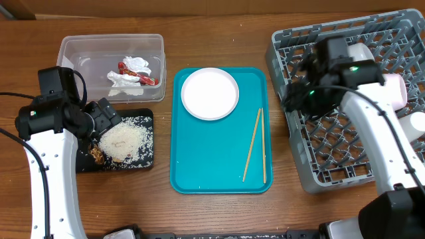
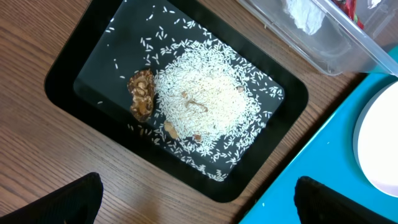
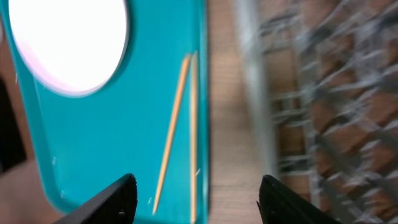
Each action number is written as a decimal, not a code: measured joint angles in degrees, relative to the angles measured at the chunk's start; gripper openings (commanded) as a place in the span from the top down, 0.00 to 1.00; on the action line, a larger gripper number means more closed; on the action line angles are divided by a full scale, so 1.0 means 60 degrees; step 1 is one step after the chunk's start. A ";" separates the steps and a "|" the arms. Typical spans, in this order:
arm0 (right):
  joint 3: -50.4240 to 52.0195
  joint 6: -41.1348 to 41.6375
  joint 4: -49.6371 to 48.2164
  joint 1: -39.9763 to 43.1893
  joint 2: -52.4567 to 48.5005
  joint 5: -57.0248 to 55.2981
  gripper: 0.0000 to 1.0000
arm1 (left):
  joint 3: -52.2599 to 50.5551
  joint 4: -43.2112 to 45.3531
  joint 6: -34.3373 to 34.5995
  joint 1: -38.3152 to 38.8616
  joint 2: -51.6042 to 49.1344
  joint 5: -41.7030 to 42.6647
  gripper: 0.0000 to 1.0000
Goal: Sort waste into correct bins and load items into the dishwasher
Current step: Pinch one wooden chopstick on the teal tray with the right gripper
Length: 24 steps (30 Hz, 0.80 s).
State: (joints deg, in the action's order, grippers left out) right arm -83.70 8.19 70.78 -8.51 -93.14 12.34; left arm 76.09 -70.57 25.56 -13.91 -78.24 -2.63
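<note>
The clear tub (image 1: 73, 50) holds the crumpled napkin (image 1: 133, 66) and the red sauce packet (image 1: 147, 79). The black tray (image 1: 143, 162) holds rice (image 1: 123, 141) and a brown lump (image 1: 97, 155). My left gripper (image 1: 106, 119) is open and empty beside it; the left wrist view shows the gripper (image 2: 198, 199), rice (image 2: 205, 102) and lump (image 2: 142, 93). The white plate (image 1: 210, 93) and chopsticks (image 1: 255, 145) lie on the teal tray (image 1: 199, 166). My right gripper (image 1: 295, 98) is open and empty at the grey rack's (image 1: 398, 33) left edge; its wrist view shows the gripper (image 3: 199, 202), chopsticks (image 3: 177, 130) and plate (image 3: 68, 40).
White dishes (image 1: 396, 89) sit in the rack's right side, partly hidden by my right arm. A strip of bare wood (image 3: 227, 124) separates the teal tray (image 3: 93, 137) from the rack (image 3: 323, 93). The tub's corner (image 2: 323, 56) lies close to the black tray (image 2: 68, 74).
</note>
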 measured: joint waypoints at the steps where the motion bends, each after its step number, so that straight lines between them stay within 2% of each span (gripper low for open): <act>1: 0.0157 0.0029 -0.0007 -0.0171 0.0000 0.0106 0.35 | -0.0004 0.0000 0.0000 0.0000 0.0000 0.0000 0.00; 6: 0.1140 0.0138 -0.0543 -0.1045 -0.0004 0.0419 0.39 | -0.0004 0.0000 0.0000 0.0000 0.0000 0.0000 0.00; 11: 0.2317 0.0885 -0.1406 -0.2000 -0.0015 0.0313 0.42 | -0.0004 0.0004 0.0000 0.0000 0.0000 0.0000 0.00; 16: 0.2769 0.1541 -0.1745 -0.2663 -0.0229 -0.0157 0.44 | -0.0004 0.0004 0.0000 0.0000 0.0000 0.0000 0.00; 19: 0.2820 0.1749 -0.1869 -0.2943 -0.0546 -0.0361 0.49 | 0.0000 0.0004 0.0000 0.0000 0.0000 0.0000 0.00; 24: 0.2838 0.2084 -0.1905 -0.3238 -0.1311 -0.0543 0.49 | -0.0004 0.0004 0.0000 0.0000 0.0000 0.0000 0.00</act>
State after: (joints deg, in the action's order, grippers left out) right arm -66.67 20.69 59.35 -27.94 -101.01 9.08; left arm 76.07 -70.54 25.56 -13.91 -78.24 -2.63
